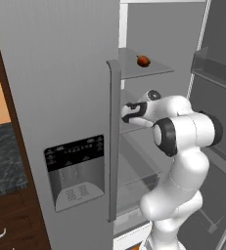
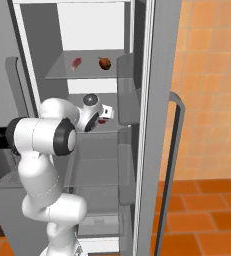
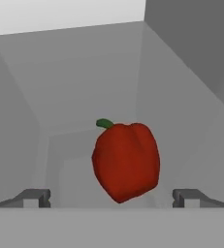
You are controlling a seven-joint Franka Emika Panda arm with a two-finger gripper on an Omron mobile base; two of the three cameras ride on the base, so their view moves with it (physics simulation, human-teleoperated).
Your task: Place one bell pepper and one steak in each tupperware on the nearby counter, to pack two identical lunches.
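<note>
Gripper (image 3: 111, 198): jaws spread wide, holding nothing.
Pepper (image 3: 126, 162): on a fridge shelf (image 3: 74, 169), centred between the fingertips (image 3: 36, 197), just ahead, untouched.
Upper shelf (image 2: 62, 70): steak (image 2: 76, 63) beside another pepper (image 2: 104, 63).

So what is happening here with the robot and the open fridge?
The robot arm is reaching into the open fridge at a middle shelf. Its gripper is open, with a red bell pepper lying on the shelf just ahead, between the two fingertips, but not gripped yet. On the shelf above lie a second bell pepper and a steak, side by side and apart. Nothing has been picked up at this moment.
</note>
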